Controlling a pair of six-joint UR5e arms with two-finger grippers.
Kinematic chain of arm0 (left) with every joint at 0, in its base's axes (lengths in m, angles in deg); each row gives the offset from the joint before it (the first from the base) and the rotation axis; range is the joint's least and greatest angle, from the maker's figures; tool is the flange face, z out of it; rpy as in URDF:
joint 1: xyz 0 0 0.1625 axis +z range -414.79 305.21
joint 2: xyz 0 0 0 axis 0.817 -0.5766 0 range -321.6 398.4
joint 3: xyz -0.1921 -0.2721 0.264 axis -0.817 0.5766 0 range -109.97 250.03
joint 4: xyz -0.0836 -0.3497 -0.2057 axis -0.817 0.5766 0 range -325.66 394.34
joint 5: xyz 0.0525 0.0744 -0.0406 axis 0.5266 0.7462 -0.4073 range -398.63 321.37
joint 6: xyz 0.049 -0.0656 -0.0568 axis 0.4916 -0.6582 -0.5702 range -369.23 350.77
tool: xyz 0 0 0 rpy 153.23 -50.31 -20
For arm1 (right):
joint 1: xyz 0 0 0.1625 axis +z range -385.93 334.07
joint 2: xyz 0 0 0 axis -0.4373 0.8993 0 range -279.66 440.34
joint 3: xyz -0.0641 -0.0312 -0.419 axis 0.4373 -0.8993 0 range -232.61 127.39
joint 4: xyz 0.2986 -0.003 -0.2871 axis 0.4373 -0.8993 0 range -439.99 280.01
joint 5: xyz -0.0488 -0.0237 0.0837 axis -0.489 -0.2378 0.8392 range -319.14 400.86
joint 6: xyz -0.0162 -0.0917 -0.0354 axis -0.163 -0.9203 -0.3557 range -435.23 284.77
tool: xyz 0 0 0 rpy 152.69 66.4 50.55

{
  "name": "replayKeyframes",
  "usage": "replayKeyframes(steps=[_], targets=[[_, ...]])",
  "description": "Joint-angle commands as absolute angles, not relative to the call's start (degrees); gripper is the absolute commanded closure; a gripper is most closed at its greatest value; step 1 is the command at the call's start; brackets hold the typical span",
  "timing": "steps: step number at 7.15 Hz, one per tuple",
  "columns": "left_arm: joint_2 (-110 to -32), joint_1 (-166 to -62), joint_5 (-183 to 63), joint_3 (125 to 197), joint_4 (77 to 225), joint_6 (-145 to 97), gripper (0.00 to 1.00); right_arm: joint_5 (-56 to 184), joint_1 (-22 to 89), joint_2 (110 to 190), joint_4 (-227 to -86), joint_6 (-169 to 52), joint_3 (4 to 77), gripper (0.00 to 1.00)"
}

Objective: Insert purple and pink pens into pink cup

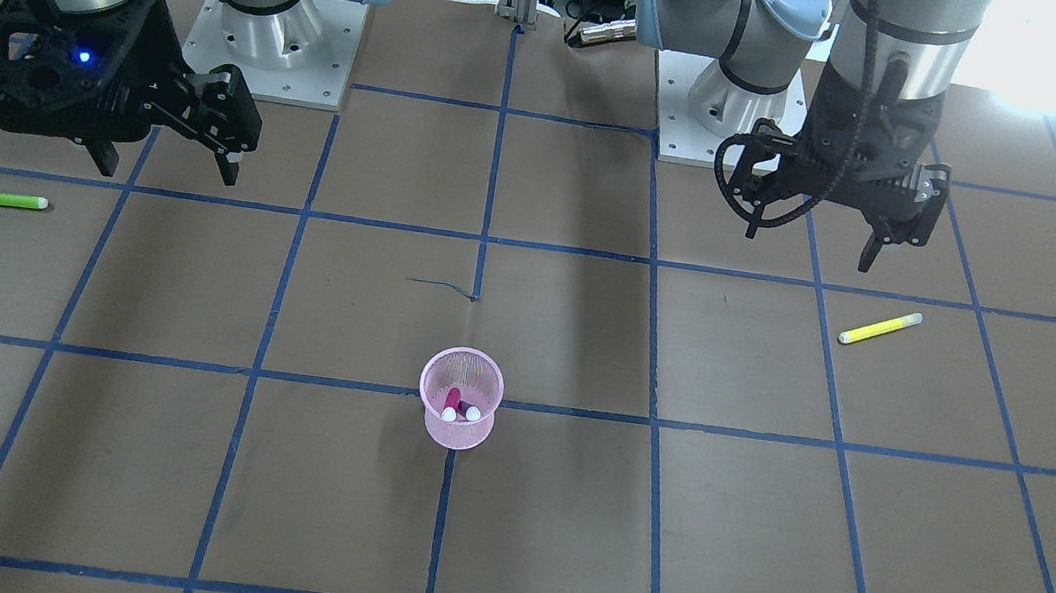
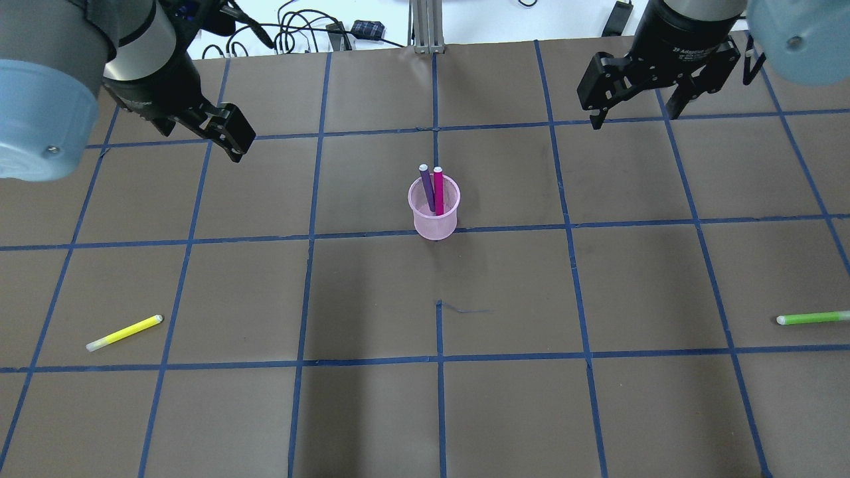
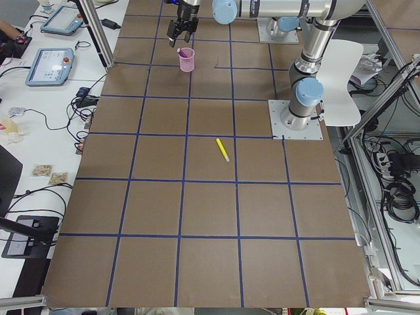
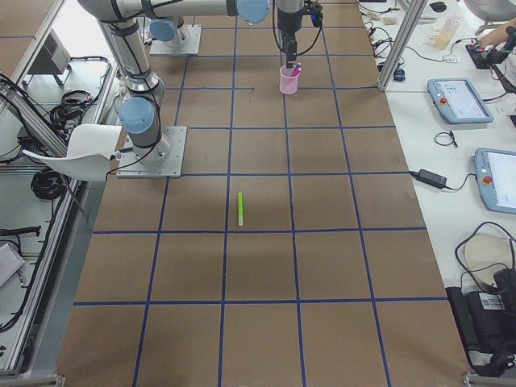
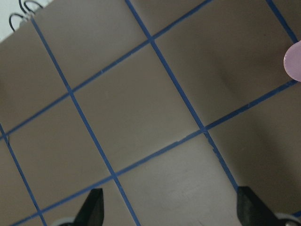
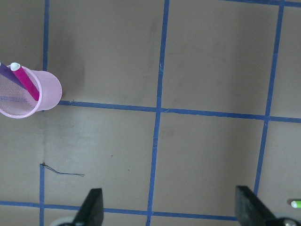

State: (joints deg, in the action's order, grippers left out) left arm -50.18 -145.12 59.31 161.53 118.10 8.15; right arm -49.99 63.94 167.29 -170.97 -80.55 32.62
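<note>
The pink mesh cup (image 2: 435, 216) stands upright near the table's middle. The purple pen (image 2: 427, 189) and the pink pen (image 2: 438, 189) stand inside it, caps up, leaning on the far rim. In the front view the cup (image 1: 456, 429) shows both pens' caps inside. My left gripper (image 2: 222, 141) is open and empty, raised, far left of the cup. My right gripper (image 2: 631, 118) is open and empty, raised, far right of the cup. The right wrist view shows the cup (image 6: 44, 92) and the pink pen (image 6: 26, 81) at its left edge.
A yellow pen (image 2: 123, 332) lies on the table at the near left of the overhead view. A green pen (image 2: 811, 318) lies at the near right edge. Cables and a metal post sit beyond the table's far edge. The brown surface has a blue tape grid.
</note>
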Motion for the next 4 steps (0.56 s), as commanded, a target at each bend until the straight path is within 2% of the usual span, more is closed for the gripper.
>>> replayKeyframes(steps=[1,4], targets=[[-48.62,-143.12,54.66,162.31,121.86,4.75,0.00,-50.03,63.98,167.44,-170.96,-79.97,32.82,0.00],[-48.87,-142.94,54.27,162.83,115.23,1.94,0.00,-49.23,63.98,167.26,-171.05,-79.89,32.47,0.00]])
